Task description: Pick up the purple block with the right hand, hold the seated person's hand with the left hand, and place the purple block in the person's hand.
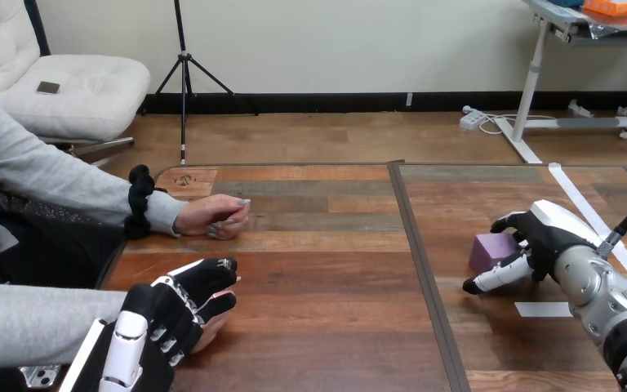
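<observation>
The purple block [490, 249] rests on the right half of the wooden table [335, 327]. My right hand [549, 233] is at the block, its fingers curled over the far side and its thumb along the near side, still open around the block. At the near left my left hand [175, 314] lies over the person's hand [211, 333], fingers curled round it; most of that hand is hidden beneath mine. The person's other hand [212, 219], loosely closed, rests on the table farther back at the left.
A dark seam [419, 261] runs front to back down the middle of the table. White tape strips [592, 216] [543, 309] lie on the right half by my right hand. The person's grey-sleeved arms come in from the left edge.
</observation>
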You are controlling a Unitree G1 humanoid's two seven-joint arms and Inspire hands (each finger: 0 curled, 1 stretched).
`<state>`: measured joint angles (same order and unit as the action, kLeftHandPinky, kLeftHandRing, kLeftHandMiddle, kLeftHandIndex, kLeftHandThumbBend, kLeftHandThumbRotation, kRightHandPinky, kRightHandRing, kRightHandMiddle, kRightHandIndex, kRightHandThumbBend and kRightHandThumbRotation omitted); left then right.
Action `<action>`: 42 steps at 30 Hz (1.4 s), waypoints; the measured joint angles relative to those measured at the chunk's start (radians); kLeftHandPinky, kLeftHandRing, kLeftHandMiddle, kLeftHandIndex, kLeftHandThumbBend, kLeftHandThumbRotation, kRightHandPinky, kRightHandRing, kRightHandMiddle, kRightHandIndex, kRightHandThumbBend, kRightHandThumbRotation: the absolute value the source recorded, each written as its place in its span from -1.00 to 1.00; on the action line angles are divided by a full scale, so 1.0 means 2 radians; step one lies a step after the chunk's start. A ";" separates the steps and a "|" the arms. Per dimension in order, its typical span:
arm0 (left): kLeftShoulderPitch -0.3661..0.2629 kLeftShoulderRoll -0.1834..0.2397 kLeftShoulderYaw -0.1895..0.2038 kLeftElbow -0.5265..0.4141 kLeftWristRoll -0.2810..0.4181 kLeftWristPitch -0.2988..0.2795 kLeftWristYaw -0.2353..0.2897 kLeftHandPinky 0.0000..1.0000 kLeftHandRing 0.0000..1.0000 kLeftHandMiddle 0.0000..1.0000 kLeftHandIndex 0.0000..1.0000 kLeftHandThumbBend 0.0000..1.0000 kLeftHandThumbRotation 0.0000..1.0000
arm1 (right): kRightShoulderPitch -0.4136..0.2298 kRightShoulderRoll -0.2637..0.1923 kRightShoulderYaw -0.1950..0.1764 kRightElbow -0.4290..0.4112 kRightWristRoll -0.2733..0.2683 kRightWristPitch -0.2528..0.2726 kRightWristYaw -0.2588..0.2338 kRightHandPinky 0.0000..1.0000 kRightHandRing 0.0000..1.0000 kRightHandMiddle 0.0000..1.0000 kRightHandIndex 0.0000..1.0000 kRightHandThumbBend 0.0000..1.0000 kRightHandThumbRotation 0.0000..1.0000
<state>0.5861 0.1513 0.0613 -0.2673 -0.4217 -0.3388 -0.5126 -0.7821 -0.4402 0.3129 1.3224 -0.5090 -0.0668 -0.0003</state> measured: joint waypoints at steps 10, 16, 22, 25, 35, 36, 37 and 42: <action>0.000 0.000 0.000 0.000 0.000 -0.002 0.001 0.63 0.71 0.64 0.41 0.02 1.00 | 0.000 -0.001 0.003 0.000 -0.005 -0.006 0.002 -0.03 0.26 0.42 0.57 1.00 -0.64; 0.000 0.000 0.000 0.000 0.000 -0.002 0.002 0.63 0.72 0.66 0.42 0.01 1.00 | 0.000 -0.003 0.006 0.000 -0.011 -0.011 0.002 -0.03 0.28 0.41 0.50 0.99 -0.74; 0.000 0.000 0.001 0.000 0.000 -0.003 0.001 0.63 0.73 0.66 0.42 0.00 1.00 | 0.000 -0.003 0.009 0.000 -0.014 -0.015 0.002 0.04 0.28 0.39 0.43 0.91 -0.89; 0.000 0.000 0.001 0.000 -0.001 -0.003 0.000 0.63 0.74 0.66 0.41 -0.01 1.00 | 0.000 -0.004 0.011 0.000 -0.014 -0.017 0.002 0.08 0.27 0.37 0.38 0.87 -0.96; 0.000 0.000 0.002 0.000 -0.001 -0.005 -0.001 0.64 0.75 0.66 0.39 0.00 1.00 | 0.002 -0.007 0.012 0.000 -0.014 -0.031 0.003 0.04 0.13 0.22 0.20 0.71 -1.00; 0.000 0.000 0.002 0.000 -0.001 -0.006 -0.001 0.64 0.75 0.66 0.39 0.01 1.00 | 0.002 -0.007 0.012 0.000 -0.014 -0.033 0.003 0.02 0.12 0.20 0.18 0.69 -1.00; 0.000 0.000 0.003 0.000 -0.001 -0.006 -0.001 0.64 0.75 0.66 0.39 0.01 1.00 | 0.002 -0.008 0.012 0.000 -0.014 -0.036 0.003 0.02 0.10 0.19 0.17 0.68 -1.00; 0.000 0.000 0.005 0.000 -0.001 -0.007 -0.002 0.64 0.75 0.66 0.38 0.00 1.00 | 0.004 -0.008 0.012 0.000 -0.013 -0.045 0.003 -0.07 0.02 0.10 0.06 0.59 -1.00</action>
<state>0.5861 0.1517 0.0714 -0.2673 -0.4232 -0.3532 -0.5168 -0.7739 -0.4567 0.3368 1.3228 -0.5358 -0.1565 0.0049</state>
